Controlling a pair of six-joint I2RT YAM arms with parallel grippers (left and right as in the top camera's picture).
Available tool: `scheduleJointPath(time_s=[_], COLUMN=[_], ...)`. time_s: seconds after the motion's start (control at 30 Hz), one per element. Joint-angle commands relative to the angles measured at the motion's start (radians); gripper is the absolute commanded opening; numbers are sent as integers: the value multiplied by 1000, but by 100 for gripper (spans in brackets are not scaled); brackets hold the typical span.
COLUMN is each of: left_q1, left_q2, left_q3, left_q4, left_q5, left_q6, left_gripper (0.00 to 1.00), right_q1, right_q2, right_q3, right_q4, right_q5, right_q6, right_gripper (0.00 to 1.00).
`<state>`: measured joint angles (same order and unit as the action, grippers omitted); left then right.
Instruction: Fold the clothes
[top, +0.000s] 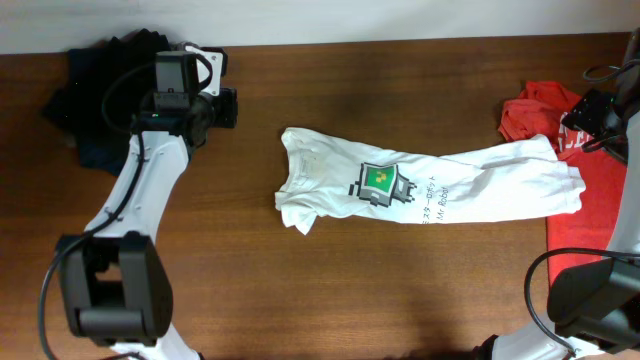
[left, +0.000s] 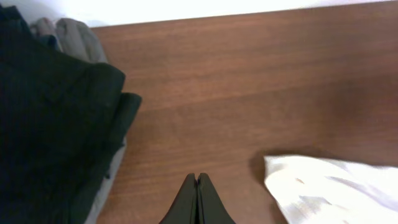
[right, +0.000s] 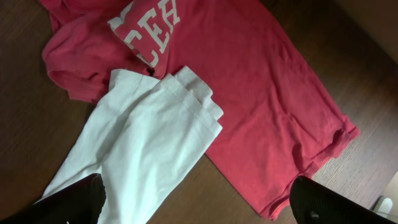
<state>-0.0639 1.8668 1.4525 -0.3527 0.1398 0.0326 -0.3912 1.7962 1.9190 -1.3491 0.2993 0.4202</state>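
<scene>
Starting at the upper left of the overhead frame: there's a pile of dark garments (top: 95, 95), and your left gripper (top: 228, 108) sits just to its right. It's clenched on nothing, over bare table (top: 300, 290).

The white T-shirt (top: 420, 185) runs from the middle of the frame out to the right edge. It looks narrowed into a long strip, with the collar end to the left and the green badge (top: 380, 182) facing up. The far end rests on the red T-shirt (top: 590, 215). Your right gripper (right: 196, 186) hangs above that end with its jaws spread wide and nothing in them.

My guess on handling is that it's thin cotton, so light and totally limp. It'll droop and drag instead of keeping its shape, and the layers will probably slide apart. I'd pinch a corner through every layer at the right end, and go shallow so you don't snag the red one underneath.

- **Overhead:** the only view with the whole layout and the print.
- **Left wrist:** the fingers are pressed flat together, and the shirt's edge (left: 329, 186) sits at the lower right, near the tips but not touching.
- **Right wrist:** you can see the stacked edges of the white end (right: 186, 93) stepped over the red fabric (right: 261, 106), beside its white lettering (right: 152, 28). From above that shows too.
</scene>
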Motion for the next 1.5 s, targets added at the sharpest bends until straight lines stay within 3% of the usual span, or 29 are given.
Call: scheduleJointPath(time_s=[0.0,0.17,0.93,1.13,1.23,1.3,1.4,1.47], left_q1=[8,23,170,220,225,221,196,175], left_q2=[121,220,400,417,416,413,377,336], left_q3=[10,10,10,10,10,13,26,35], left_q4=[31,82,301,331,331,337,312,289], left_q5=[-68,-186,-190,-189,-188,-188,-169,-161], left_q6=[-10,-10,-11,-100,-99,-99,-99,-99], left_gripper=[1,1,1,3,9,25,30,59], right_q1=[-3,-3,-3,-3,-3,-3,-3,-3], right_q2=[-5,-6,-5,-6,-5,-6,-6,-5], right_q3=[-4,-4,-4,-4,-4,-4,-4,-4], right_q4=[0,0,0,0,0,0,0,0], right_q5=[23,23,23,23,23,23,23,23], right_q6=[15,15,15,15,15,15,15,15], right_gripper=[98,98,98,98,98,98,99,98])
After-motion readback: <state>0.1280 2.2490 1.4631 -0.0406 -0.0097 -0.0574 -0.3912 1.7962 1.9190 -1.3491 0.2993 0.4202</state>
